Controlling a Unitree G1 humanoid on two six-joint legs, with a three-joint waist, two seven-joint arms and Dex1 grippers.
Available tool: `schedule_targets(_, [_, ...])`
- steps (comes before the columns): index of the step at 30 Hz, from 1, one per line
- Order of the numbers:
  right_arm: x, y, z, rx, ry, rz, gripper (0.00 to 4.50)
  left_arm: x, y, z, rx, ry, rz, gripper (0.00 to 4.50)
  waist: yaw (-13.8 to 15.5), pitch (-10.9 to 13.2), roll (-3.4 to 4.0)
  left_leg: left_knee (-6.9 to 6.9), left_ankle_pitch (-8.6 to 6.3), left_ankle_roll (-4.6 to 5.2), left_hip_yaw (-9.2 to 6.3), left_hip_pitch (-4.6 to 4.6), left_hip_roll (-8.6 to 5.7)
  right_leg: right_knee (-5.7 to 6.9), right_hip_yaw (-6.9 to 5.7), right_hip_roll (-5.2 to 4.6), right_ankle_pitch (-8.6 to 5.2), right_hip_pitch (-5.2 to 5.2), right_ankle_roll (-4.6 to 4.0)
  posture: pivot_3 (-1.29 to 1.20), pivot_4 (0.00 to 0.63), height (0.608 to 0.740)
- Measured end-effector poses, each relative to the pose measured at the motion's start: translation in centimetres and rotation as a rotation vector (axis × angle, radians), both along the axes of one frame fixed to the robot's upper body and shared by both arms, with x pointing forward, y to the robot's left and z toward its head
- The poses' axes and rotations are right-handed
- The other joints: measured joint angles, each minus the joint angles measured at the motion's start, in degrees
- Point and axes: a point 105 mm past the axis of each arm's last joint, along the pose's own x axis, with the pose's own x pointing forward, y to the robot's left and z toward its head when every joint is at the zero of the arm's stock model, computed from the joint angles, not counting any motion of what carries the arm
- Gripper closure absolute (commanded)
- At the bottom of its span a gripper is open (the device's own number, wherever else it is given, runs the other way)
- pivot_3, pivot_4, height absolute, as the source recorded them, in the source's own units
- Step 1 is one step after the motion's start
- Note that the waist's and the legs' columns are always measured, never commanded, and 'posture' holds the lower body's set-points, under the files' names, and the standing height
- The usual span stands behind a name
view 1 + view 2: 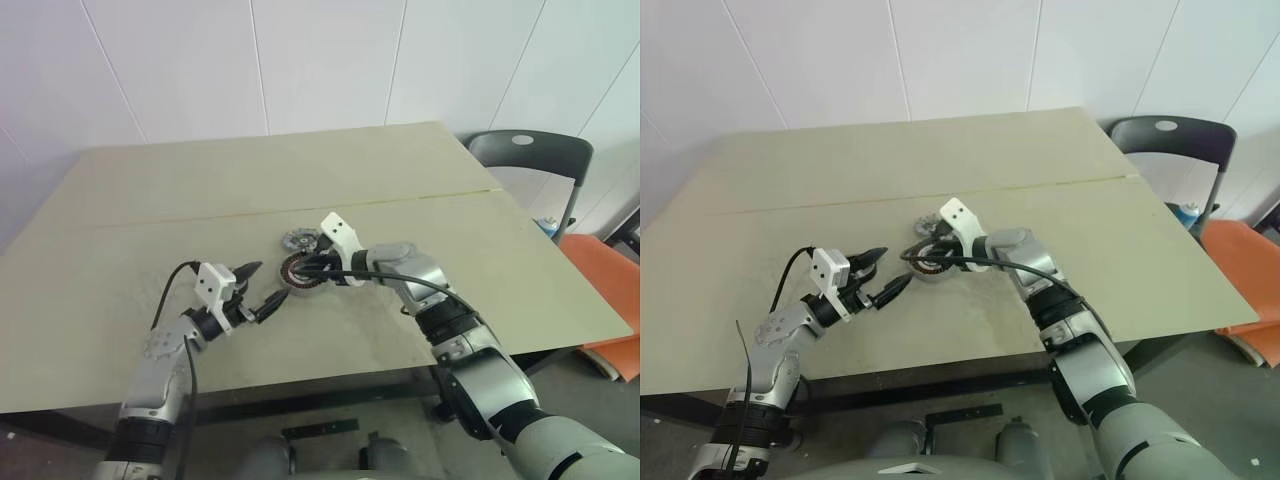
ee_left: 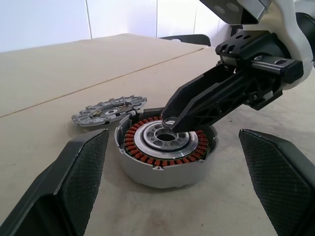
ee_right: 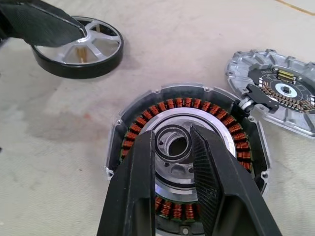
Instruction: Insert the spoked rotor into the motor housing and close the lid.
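The motor housing (image 3: pixel 187 147) is laid flat near the middle of the beige table (image 1: pixel 480 230), its open face turned up (copper windings ringed round a pale hub). The right gripper (image 3: pixel 172 147) is at the hub, fingers closed on a small ring. The spoked rotor (image 3: pixel 81 46) and lid (image 3: pixel 280 93) lie beside. The left gripper (image 1: pixel 262 287) is spread wide, empty. White walls and a dark chair (image 1: pixel 530 155) are seen behind.
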Motion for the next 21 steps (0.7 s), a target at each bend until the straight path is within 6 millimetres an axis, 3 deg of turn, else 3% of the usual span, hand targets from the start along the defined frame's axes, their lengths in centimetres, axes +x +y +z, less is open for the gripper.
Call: schedule_targets(21, [0.5, 0.1, -1.2, -0.013, 0.015, -0.066, 3.83, -0.1, 0.0, -0.3, -0.006, 0.01, 0.002, 0.0, 0.0, 0.0, 0.0, 0.0, 0.0, 0.0, 0.0, -0.01, 0.0, 0.0, 0.0, 0.0, 0.0, -0.01, 0.0, 0.0, 0.0, 0.74])
